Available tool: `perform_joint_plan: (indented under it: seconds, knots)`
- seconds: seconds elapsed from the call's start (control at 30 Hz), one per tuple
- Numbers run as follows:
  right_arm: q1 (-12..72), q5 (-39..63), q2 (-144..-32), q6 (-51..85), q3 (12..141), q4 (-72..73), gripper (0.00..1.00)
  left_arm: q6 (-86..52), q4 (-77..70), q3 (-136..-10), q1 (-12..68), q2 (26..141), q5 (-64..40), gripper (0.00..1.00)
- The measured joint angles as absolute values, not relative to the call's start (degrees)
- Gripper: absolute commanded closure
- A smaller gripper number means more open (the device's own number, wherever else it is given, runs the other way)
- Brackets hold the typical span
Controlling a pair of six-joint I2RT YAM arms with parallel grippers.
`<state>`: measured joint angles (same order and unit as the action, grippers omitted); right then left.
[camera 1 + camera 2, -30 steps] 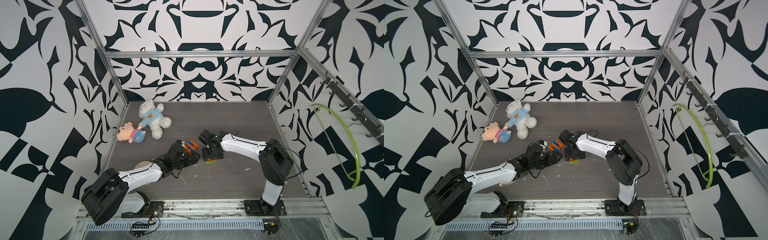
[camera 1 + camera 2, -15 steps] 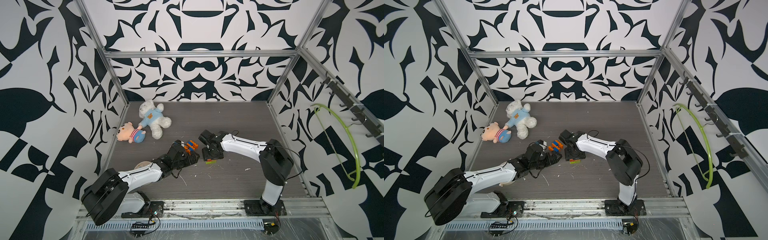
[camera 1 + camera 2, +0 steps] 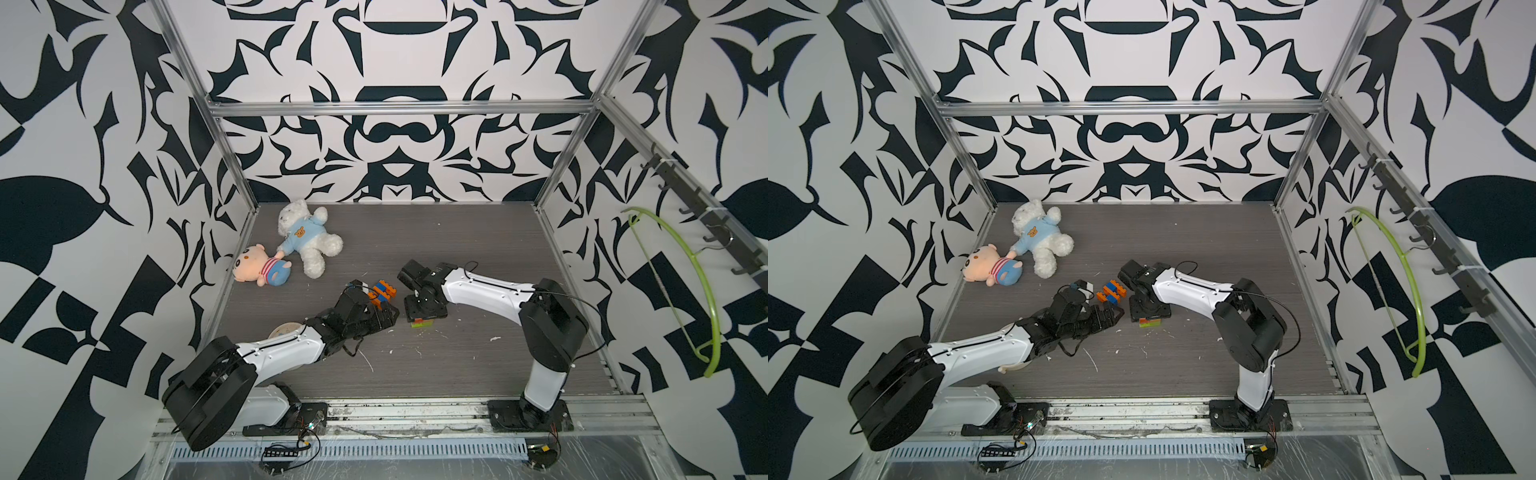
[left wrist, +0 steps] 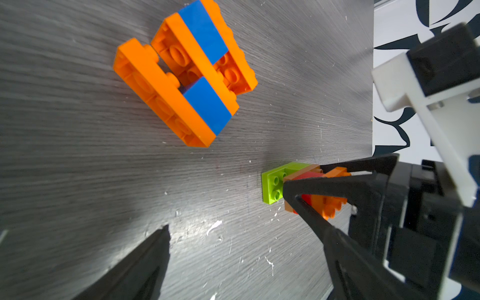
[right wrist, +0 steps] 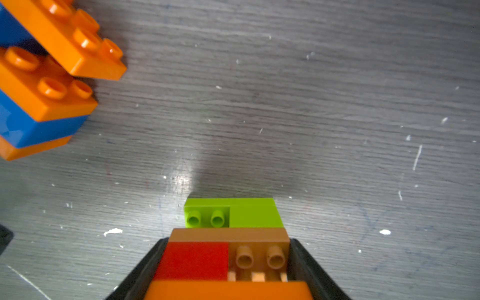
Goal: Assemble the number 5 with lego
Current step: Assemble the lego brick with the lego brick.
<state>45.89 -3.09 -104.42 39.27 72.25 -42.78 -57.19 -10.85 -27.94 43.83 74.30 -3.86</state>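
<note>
Dark wood-grain desk (image 3: pixel 457 249), your stock: right fingers (image 5: pixel 304 265) pinching a small stack of lime green, brown, red and orange lego bricks (image 5: pixel 233 215) standing on it; left fingers (image 4: pixel 145 259) spread, empty, near the orange-and-blue lego brick assembly (image 4: pixel 187 78).

Enclosure walls (image 3: pixel 104 216) were recorded in both top views as white, printed all over with large black leaf-like shapes. The panels were held in a silver metal frame (image 3: pixel 399 109), with a crossbar along the back. The floor (image 3: pixel 457 249) was noted as dark grey wood-grain board, marked with white flecks (image 3: pixel 493 338) and scratches. A dark hook rail (image 3: pixel 706 211) was fixed to the right-hand wall, and a lime green hanger (image 3: pixel 705 282) was hung from it. A bright glare patch (image 5: pixel 181 179) was seen on the board.
</note>
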Motion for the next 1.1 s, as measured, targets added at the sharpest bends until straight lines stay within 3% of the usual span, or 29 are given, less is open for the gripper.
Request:
perform_joint_plan:
  seconds: [1.1]
  knots:
    - [46.3, -3.7, -104.4, 39.7, 72.1, -42.5, 0.36, -57.4, -10.9, -27.9, 44.0, 72.4, -3.7, 0.01]
